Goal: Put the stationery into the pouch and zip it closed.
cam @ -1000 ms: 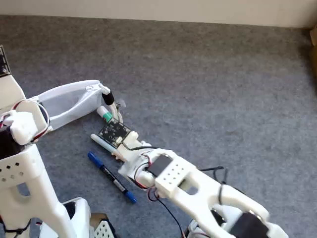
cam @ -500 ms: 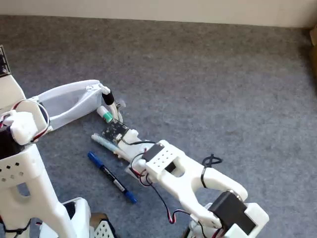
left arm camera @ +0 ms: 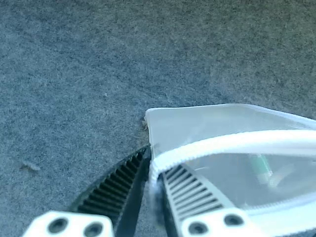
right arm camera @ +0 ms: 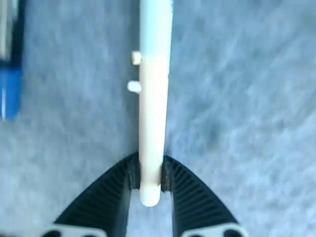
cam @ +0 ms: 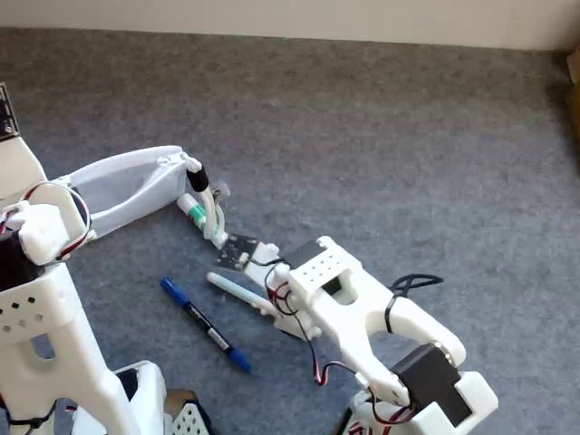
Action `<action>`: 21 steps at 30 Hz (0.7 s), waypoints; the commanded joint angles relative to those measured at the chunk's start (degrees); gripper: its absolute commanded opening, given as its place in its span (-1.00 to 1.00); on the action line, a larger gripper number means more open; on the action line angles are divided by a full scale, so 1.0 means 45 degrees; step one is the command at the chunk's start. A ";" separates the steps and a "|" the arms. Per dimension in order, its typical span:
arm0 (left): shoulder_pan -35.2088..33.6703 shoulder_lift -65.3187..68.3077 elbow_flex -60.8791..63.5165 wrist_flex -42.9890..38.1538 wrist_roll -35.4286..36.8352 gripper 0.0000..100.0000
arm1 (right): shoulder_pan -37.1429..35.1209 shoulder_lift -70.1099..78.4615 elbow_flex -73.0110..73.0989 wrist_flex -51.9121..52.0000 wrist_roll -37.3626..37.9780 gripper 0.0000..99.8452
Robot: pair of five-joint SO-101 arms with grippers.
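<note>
I read no text, label, number anywhere. Faint marks on blue pen (cam: 205,325), too small for me to read.

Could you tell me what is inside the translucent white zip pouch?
Inside the translucent white zip pouch, I can make out nothing; the white stick with a green band that shows through the wall lies outside. Cloudy plastic hides anything in it.

White plastic arms (cam: 358,317); black ridged fingers (right arm camera: 106,197); thin black cables (cam: 419,285).
</note>
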 commanded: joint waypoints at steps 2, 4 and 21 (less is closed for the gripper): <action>-0.0127 -0.0440 -0.0049 -0.0313 0.0117 -0.99 | 0.0400 0.0049 -0.1065 0.1748 0.0567 -0.99; -0.0127 -0.0440 -0.0049 -0.0313 0.0117 -0.99 | 0.0459 0.0049 -0.1768 0.2276 0.0547 -0.98; -0.0088 -0.0361 -0.0049 -0.0313 0.0117 -0.98 | 0.0635 0.0049 -0.2491 0.2569 -0.0352 -0.75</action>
